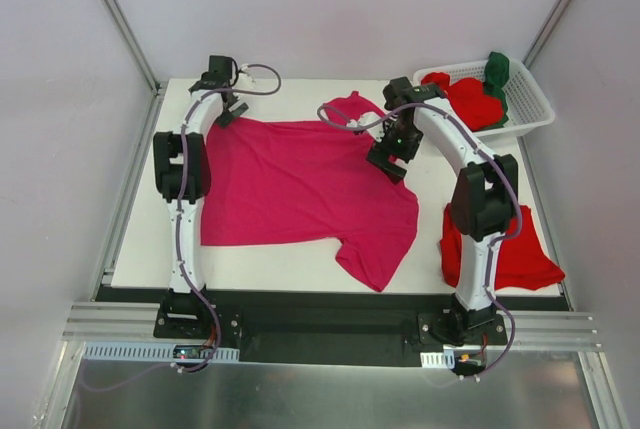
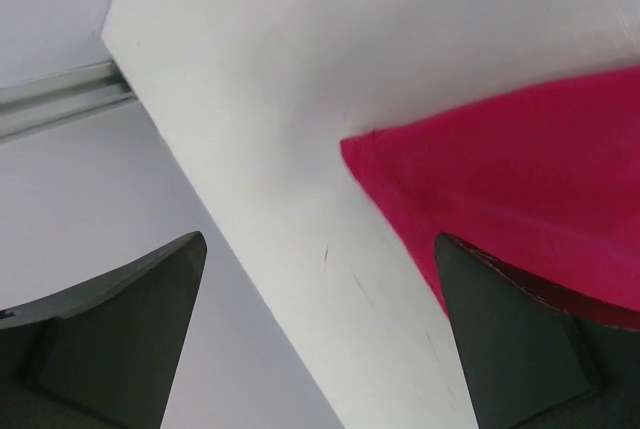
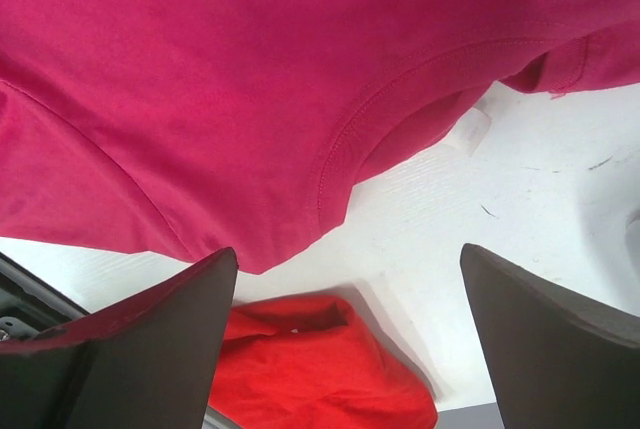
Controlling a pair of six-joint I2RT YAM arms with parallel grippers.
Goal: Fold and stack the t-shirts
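Overhead: the magenta t-shirt [image 1: 300, 184] lies spread flat on the white tabletop [image 1: 260, 264], between the two arms. Its long axis runs left to right across the tabletop. The hem is at the left and the collar [image 3: 340, 149] points right. One sleeve reaches toward the far edge, the other toward the near edge.

The left jaws sit over the far hem corner [image 2: 365, 149]. The right jaws sit over the collar end.

The overhead view also gives me a red t-shirt [image 1: 525, 254] lying at the near right, partly hidden by the right arm. The white basket [image 1: 535, 99] stands at the far right, holding more red t-shirts [image 1: 470, 99] and a dark green t-shirt [image 1: 497, 71].

The overhead view does not resolve the jaw gaps; the wrist views do.

Left wrist: the jaws stand wide apart and hold nothing. One finger is past the tabletop's edge and the other is above the hem. I cannot tell if it touches the cloth.

Right wrist: the jaws stand wide apart and hold nothing. The collar seam and a small white label [image 3: 470, 134] show just beyond them, with red cloth lower down between the fingers.
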